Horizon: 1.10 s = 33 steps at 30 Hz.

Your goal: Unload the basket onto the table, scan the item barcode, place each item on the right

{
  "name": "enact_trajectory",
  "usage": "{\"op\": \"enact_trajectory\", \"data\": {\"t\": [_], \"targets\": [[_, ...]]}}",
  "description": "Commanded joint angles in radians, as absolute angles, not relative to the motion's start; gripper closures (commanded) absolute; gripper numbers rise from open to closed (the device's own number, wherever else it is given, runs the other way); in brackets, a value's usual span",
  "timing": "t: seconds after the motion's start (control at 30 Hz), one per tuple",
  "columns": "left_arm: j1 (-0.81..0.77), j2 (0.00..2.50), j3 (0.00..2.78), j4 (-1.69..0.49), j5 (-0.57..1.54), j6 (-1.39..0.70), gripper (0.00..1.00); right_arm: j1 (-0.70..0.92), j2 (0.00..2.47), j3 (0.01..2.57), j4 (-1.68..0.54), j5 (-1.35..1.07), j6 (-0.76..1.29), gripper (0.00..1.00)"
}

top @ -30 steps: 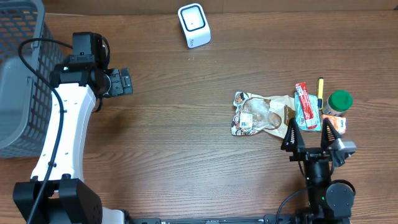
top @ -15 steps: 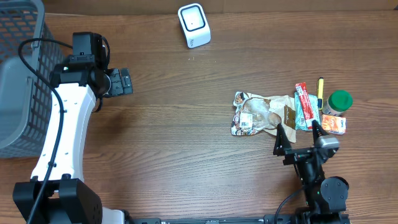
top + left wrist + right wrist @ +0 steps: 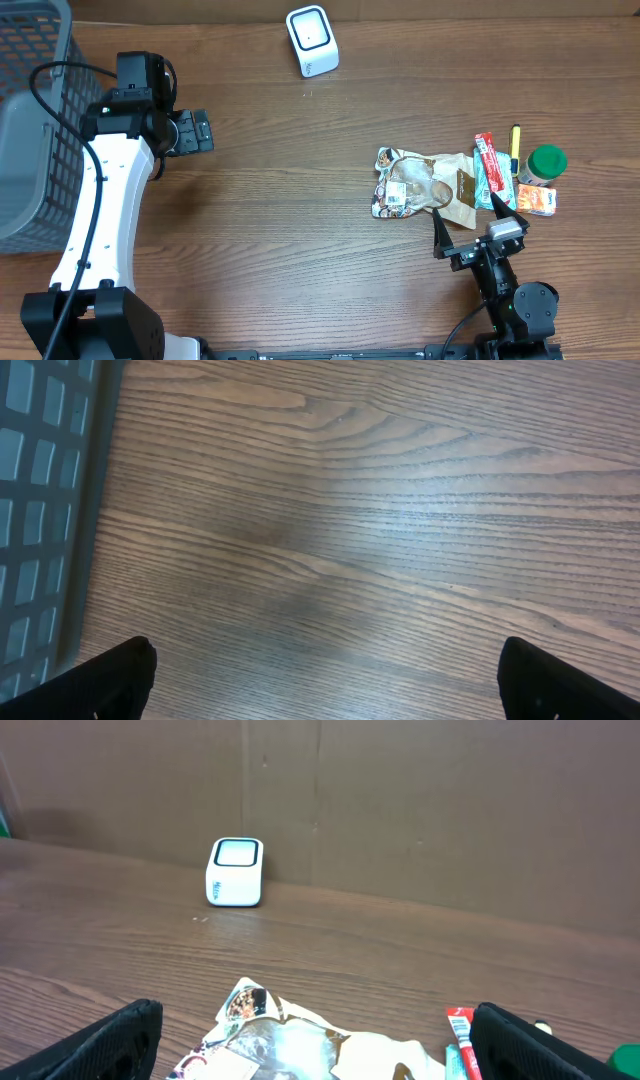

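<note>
Presently, the left gripper (image 3: 195,131) and right gripper (image 3: 467,212) both stand fully spread, holding nothing. The snack pouch (image 3: 415,185) lies right of centre in the overhead frame, just above the right gripper. The scanner (image 3: 312,40) sits top centre.

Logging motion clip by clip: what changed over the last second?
The right pincer swung to the robot's left, toward the snack pouch, open and holding nothing. The left pincer, scanner, basket and the pouch itself stayed put.
</note>
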<state>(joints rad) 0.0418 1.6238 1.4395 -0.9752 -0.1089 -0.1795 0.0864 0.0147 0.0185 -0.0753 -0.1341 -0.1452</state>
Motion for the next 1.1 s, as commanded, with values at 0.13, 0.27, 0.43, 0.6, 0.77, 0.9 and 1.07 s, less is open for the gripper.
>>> {"op": "enact_trajectory", "data": {"t": [0.13,0.27,0.43,0.6,0.77,0.9,1.07], "targets": [[0.046,1.634,1.443,-0.974,-0.108,-0.172,0.00,0.084,0.003,0.007,-0.070,-0.133,-0.154,0.00],[0.046,1.634,1.443,-0.975,-0.108,-0.172,0.00,0.084,0.003,0.007,-0.071,-0.098,-0.093,0.00],[0.046,1.634,1.443,-0.975,-0.108,-0.172,0.00,0.084,0.003,0.007,-0.077,-0.074,-0.051,0.00],[0.046,1.634,1.443,-0.975,-0.108,-0.172,0.00,0.084,0.003,0.007,-0.078,-0.056,-0.025,0.00],[0.046,1.634,1.443,-0.975,-0.108,-0.172,0.00,0.084,0.003,0.007,-0.078,-0.054,-0.018,0.00],[0.046,1.634,1.443,-0.974,-0.108,-0.172,0.00,0.083,0.003,0.007,-0.078,-0.053,-0.018,0.00],[0.046,1.634,1.443,-0.975,-0.108,-0.172,0.00,0.083,0.003,0.008,-0.078,-0.054,-0.018,0.00]]}}
